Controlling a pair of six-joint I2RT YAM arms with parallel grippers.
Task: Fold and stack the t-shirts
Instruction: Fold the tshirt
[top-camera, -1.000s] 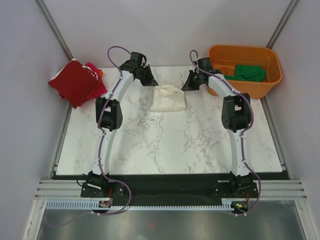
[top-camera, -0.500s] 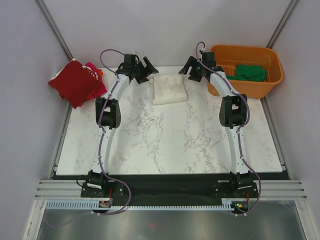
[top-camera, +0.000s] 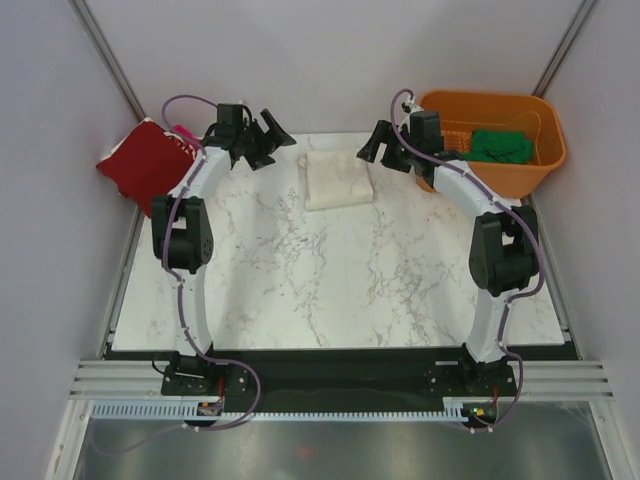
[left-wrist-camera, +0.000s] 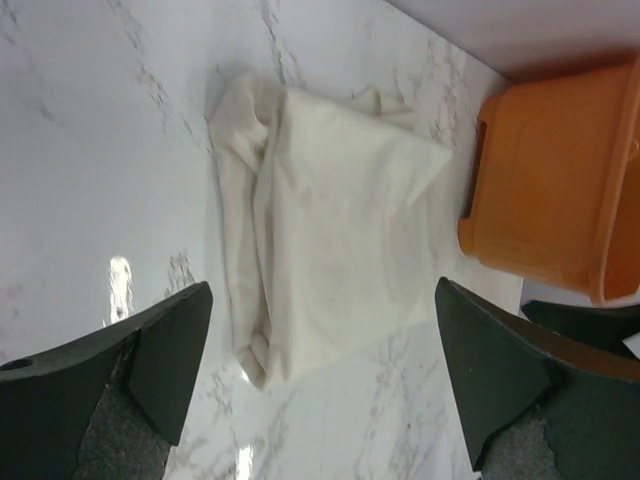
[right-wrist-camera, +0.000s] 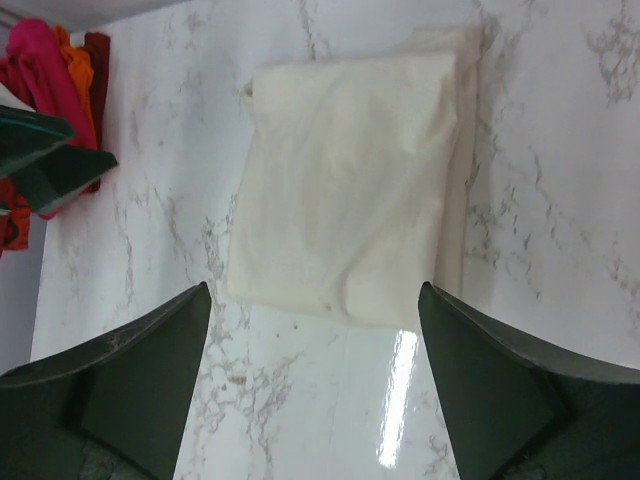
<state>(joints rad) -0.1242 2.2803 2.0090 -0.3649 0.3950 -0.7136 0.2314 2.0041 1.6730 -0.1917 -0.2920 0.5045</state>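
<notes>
A folded cream-white t-shirt (top-camera: 338, 178) lies flat near the far edge of the marble table (top-camera: 330, 290), free of both grippers. My left gripper (top-camera: 266, 143) hovers just left of it, open and empty. On the shirt's right side my right gripper (top-camera: 380, 150) is open and empty too. The left wrist view has the shirt (left-wrist-camera: 330, 250) ahead of the wide-spread left gripper (left-wrist-camera: 322, 290). In the right wrist view it (right-wrist-camera: 350, 180) lies beyond the open right gripper (right-wrist-camera: 313, 290). A dark red t-shirt (top-camera: 140, 165) and a magenta one (top-camera: 183, 133) are heaped at the far left. A green t-shirt (top-camera: 500, 145) sits in the tub.
The orange plastic tub (top-camera: 485, 97) stands at the far right corner, close behind the right arm, and also shows in the left wrist view (left-wrist-camera: 560, 190). Grey walls close in the table on three sides.
Both grippers have opened and let go of the cream t-shirt, then risen above the table. The shirt has settled flat nearer the far edge.
</notes>
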